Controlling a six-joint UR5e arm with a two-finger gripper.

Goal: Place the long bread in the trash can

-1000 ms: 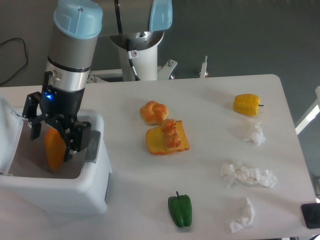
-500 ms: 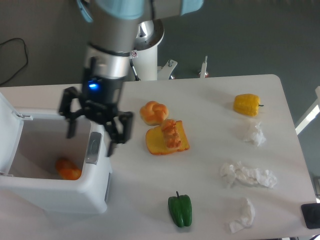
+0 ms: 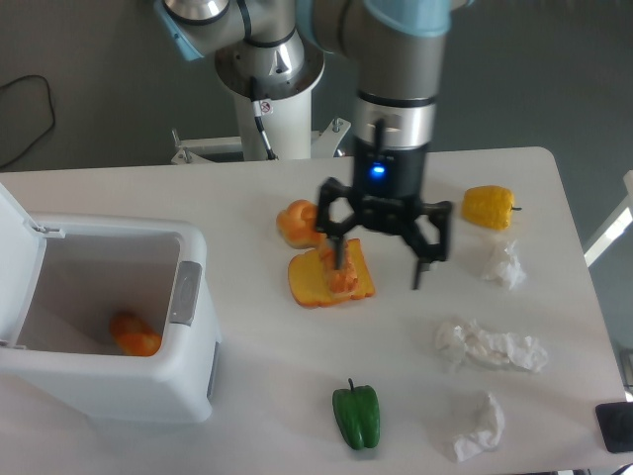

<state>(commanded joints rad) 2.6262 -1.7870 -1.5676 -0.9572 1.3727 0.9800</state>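
We find the gripper (image 3: 381,247) hanging above the middle of the table (image 3: 257,327) with its two fingers spread wide and nothing between them; it is released and carries no load. One second ago it stood inside the trash can (image 3: 119,381) with the long bread clamped upright between its fingers; half a second ago it had already let go and lifted to the can's right rim; now it has travelled well to the right, clear of the can altogether. Directly beneath it lie the toast slice (image 3: 318,282), with a smaller pastry on top, and the knotted bun (image 3: 297,223), which its left finger partly hides. Neither finger touches them. The long bread (image 3: 134,334) now rests on the floor of the trash can, low against its near wall, only one orange end showing. The lid (image 3: 15,257) stands open at the left. We judge the placement complete, and the withdrawal suggests the arm is leaving the job. Elsewhere, untouched: a yellow pepper (image 3: 489,207), a green pepper (image 3: 357,416) and three crumpled tissues (image 3: 490,347).
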